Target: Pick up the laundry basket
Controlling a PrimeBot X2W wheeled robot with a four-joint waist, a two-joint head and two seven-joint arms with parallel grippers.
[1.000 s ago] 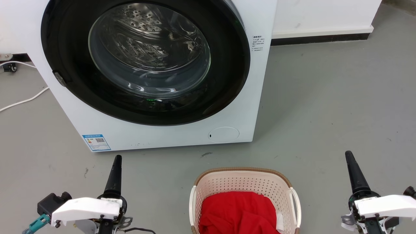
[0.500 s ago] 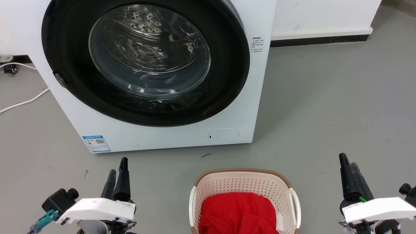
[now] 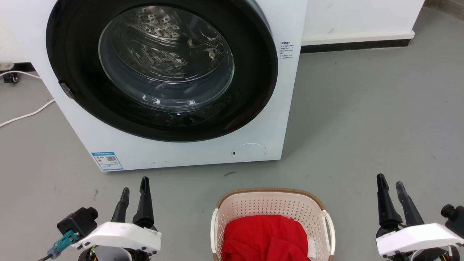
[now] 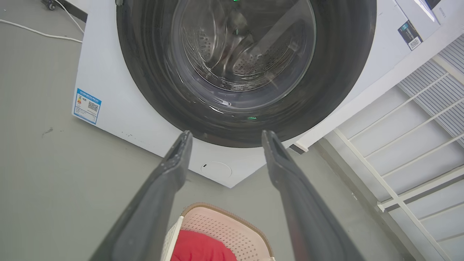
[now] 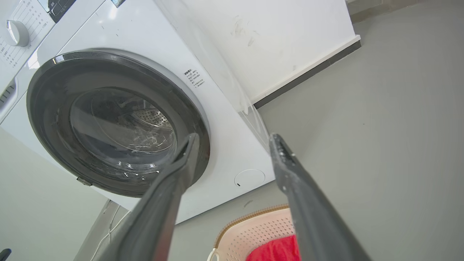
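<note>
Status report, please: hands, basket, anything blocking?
Left hand open, empty, left of laundry basket. Right hand open, empty, on its right. Laundry basket on floor before washer, red cloth inside, ungrasped. Nothing seen blocking its handles.

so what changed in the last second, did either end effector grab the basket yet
No. Both turned: the left end effector and the right end effector rotated with fingers still spread apart, and each drifted slightly inward toward the laundry basket. Neither took hold of anything. The basket, the red cloth in it and the washer stayed put.
</note>
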